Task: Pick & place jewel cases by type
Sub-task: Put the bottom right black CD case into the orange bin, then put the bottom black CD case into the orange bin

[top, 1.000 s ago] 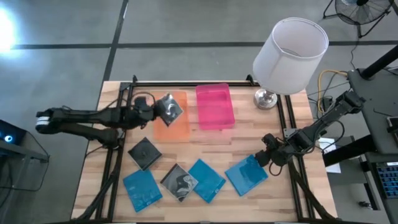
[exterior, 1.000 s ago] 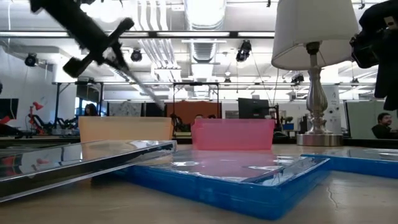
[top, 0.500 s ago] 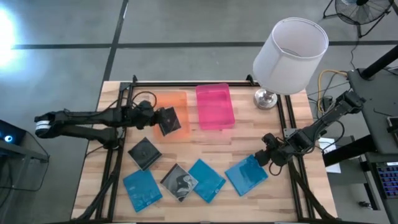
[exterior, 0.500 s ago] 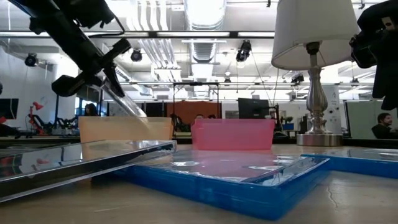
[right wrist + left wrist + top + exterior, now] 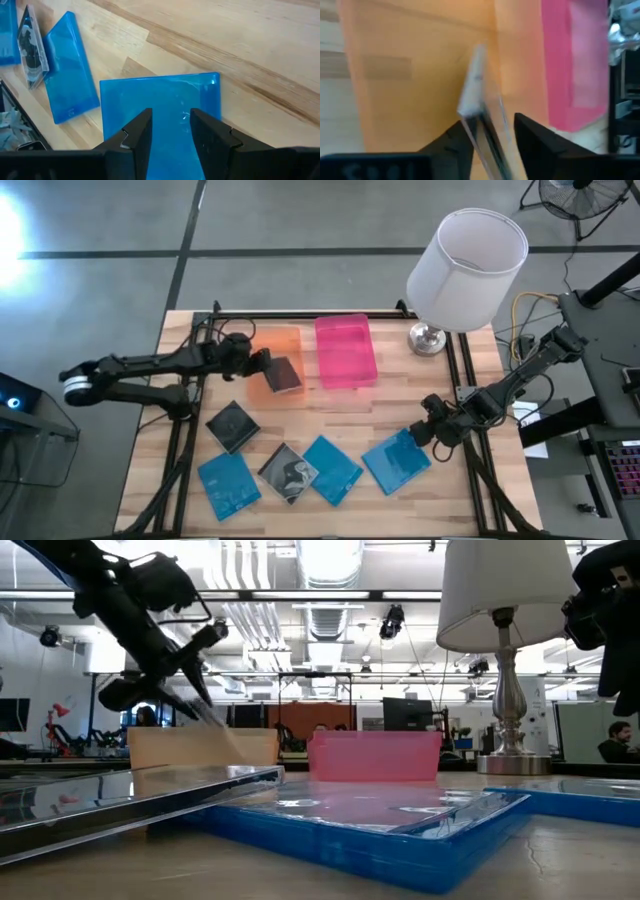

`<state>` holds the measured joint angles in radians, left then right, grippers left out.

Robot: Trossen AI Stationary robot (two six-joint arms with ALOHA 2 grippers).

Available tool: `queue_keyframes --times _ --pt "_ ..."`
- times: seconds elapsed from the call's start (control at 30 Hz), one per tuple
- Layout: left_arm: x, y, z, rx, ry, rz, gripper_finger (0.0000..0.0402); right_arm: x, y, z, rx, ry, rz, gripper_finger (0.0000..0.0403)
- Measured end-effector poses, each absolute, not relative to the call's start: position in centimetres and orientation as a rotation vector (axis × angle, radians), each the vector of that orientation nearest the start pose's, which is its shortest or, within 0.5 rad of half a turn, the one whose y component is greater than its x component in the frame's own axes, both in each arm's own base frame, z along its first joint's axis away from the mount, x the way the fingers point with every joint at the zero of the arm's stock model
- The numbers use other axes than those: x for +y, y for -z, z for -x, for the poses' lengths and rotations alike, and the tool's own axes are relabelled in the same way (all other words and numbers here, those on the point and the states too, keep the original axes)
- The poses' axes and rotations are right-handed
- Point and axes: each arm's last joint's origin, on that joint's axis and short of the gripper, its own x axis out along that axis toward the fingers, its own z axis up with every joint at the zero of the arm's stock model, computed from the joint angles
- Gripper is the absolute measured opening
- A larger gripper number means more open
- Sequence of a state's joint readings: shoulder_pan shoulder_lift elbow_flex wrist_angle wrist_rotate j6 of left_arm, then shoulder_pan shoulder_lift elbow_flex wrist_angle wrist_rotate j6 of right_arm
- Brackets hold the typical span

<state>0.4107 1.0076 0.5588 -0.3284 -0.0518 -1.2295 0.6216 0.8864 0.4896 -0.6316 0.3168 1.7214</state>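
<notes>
High view: left gripper point(image 5: 262, 366) releases dark case point(image 5: 283, 375) over orange tray point(image 5: 272, 367), at 10 o'clock on table.

Left wrist view: case on edge between fingers point(image 5: 449, 145). Step: placing. Next: finish letting go.

Right wrist view: right gripper point(image 5: 168, 131), jaws apart, hovers over blue case point(image 5: 160, 105).

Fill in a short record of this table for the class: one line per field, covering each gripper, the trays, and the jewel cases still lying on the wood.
left gripper: letting go of a dark jewel case, over the orange tray
right gripper: open, just above a blue jewel case
pink tray: beside the orange tray
cases on the wood: three blue, two dark
lamp: far right corner of the table
</notes>
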Motion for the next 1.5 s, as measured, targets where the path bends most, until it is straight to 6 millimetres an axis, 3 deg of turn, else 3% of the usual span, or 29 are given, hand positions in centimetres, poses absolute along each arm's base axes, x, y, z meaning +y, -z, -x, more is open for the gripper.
queue_keyframes --times 0.17,0.33,0.47,0.6,0.77,0.97,1.1,1.23,1.37,1.5 --pt "7.8 -22.2 -17.7 0.472 -0.841 1.191 0.0163 8.1 -18.8 -12.9 0.846 0.536 -1.124 0.0128" --pt "7.7 -27.0 -16.6 0.562 -0.903 1.003 0.0167 8.1 -18.8 -12.9 0.847 0.536 -1.122 0.0128" --pt "7.4 -31.1 -14.7 0.671 -1.064 0.824 0.0167 8.1 -18.6 -12.8 0.852 0.538 -1.109 0.0128" --pt "6.4 -33.0 -13.7 0.742 -1.064 0.798 0.0167 8.0 -18.5 -12.8 0.853 0.539 -1.105 0.0128" --pt "4.1 -31.7 -14.3 0.91 -0.872 0.821 0.0167 7.8 -18.3 -12.9 0.848 0.547 -1.106 0.0128" --pt "-1.1 -28.5 -15.5 1.045 -0.593 0.75 0.0167 7.9 -18.9 -13.9 0.793 0.451 -1.109 0.0128" --pt "-3.5 -27.0 -14.9 1.038 -0.66 0.789 0.0167 7.8 -19.0 -14.8 0.763 0.423 -1.128 0.0128" --pt "-5.2 -25.4 -14.4 1.054 -0.673 0.869 0.0167 7.7 -18.2 -16.2 0.846 0.389 -1.129 0.0128" --pt "-7.6 -24.9 -15.8 0.937 -0.46 0.952 0.0167 8.0 -17.0 -18.2 0.922 0.312 -1.121 0.0128" --pt "-9.5 -24.3 -17.3 0.859 -0.326 1.006 0.0167 8.1 -16.5 -20.6 0.88 0.291 -1.113 0.0128"
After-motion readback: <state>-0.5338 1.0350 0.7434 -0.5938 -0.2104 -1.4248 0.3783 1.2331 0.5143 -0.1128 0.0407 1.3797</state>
